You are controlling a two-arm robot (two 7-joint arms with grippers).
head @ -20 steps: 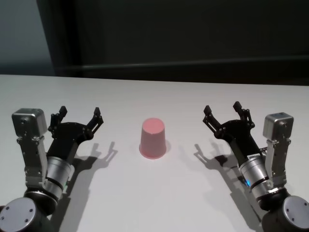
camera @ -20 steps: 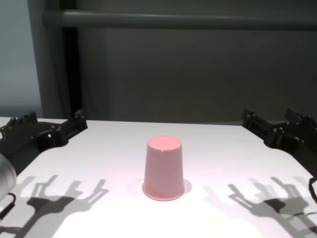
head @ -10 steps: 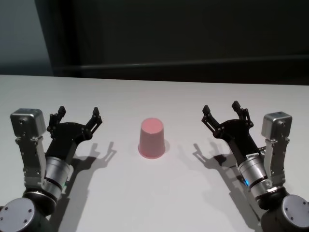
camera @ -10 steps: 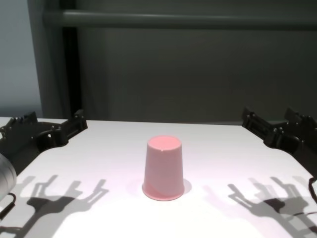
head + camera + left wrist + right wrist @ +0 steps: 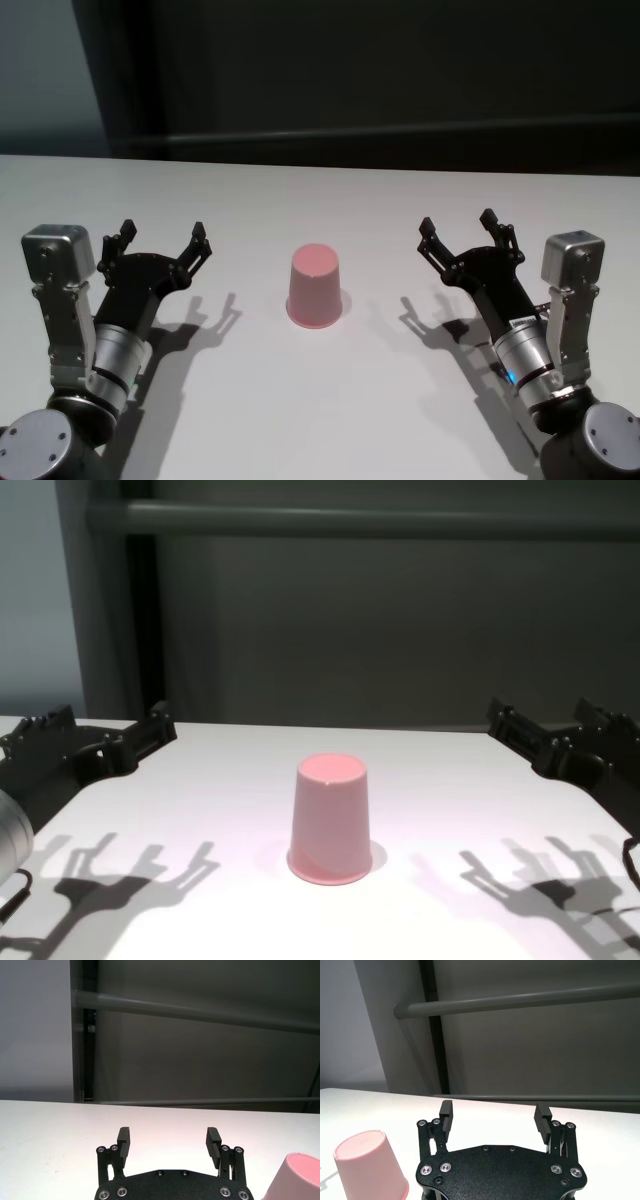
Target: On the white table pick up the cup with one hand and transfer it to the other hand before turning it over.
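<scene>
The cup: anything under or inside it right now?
The cup stands upside down on the white table, rim down and flat base up, so its inside is covered and cannot be seen. Nothing sits on its base. The left gripper and right gripper flank it, both open.

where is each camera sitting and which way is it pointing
Head: high, looking down at the white table, upside-down pink cup, left gripper, right gripper, both open.
Chest: low, facing forward; cup between both grippers.
Left wrist: over its own fingers, cup at edge.
Right wrist: likewise.
All four share the cup.
</scene>
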